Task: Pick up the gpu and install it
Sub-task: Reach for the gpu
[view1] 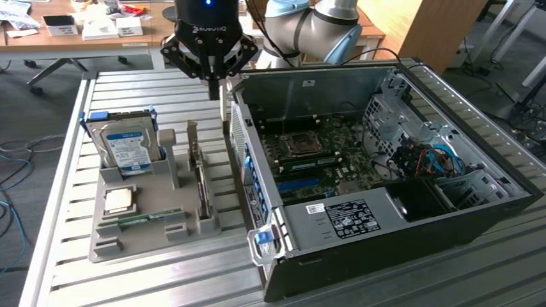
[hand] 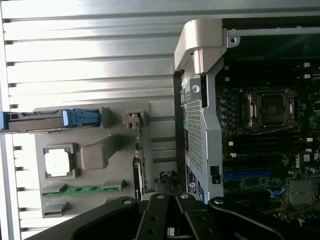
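Note:
The gpu (view1: 198,174) stands on edge in a slot of the grey holder tray (view1: 140,240), its silver end bracket pointing up. Seen edge-on in the wrist view, the gpu (hand: 141,167) is a thin strip between the holder and the case wall. My gripper (view1: 213,89) hangs high above the gap between the gpu and the case wall. Its fingers are shut with nothing between them. In the wrist view the gripper (hand: 169,199) points down near the gpu's end.
The open computer case (view1: 444,211) lies at the exterior view's right, with its motherboard (view1: 316,153) and a blue slot (view1: 298,185) exposed. The holder also carries a hard drive (view1: 128,148), a processor (view1: 119,199) and a memory stick (view1: 140,219). A desk stands behind.

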`<control>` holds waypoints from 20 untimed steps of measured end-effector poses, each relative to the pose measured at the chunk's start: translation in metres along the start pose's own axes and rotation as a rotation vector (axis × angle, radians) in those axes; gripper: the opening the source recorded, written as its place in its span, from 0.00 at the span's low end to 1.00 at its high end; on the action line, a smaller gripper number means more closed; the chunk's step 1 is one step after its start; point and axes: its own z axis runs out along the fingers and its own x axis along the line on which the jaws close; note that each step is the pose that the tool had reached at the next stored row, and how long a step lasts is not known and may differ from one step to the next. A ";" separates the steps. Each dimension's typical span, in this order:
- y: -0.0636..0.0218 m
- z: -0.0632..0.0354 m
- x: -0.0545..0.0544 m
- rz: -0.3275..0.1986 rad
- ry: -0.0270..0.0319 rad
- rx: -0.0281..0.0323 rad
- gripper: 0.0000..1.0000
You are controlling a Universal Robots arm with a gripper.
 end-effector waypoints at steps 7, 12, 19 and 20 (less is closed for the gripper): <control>-0.0001 0.0000 0.001 0.000 0.0000 0.0000 0.11; -0.0003 -0.0001 0.004 0.000 0.0000 0.0000 0.11; -0.0009 -0.0003 0.012 0.000 0.0000 0.0001 0.11; -0.0010 -0.0004 0.014 0.000 0.0001 0.0000 0.11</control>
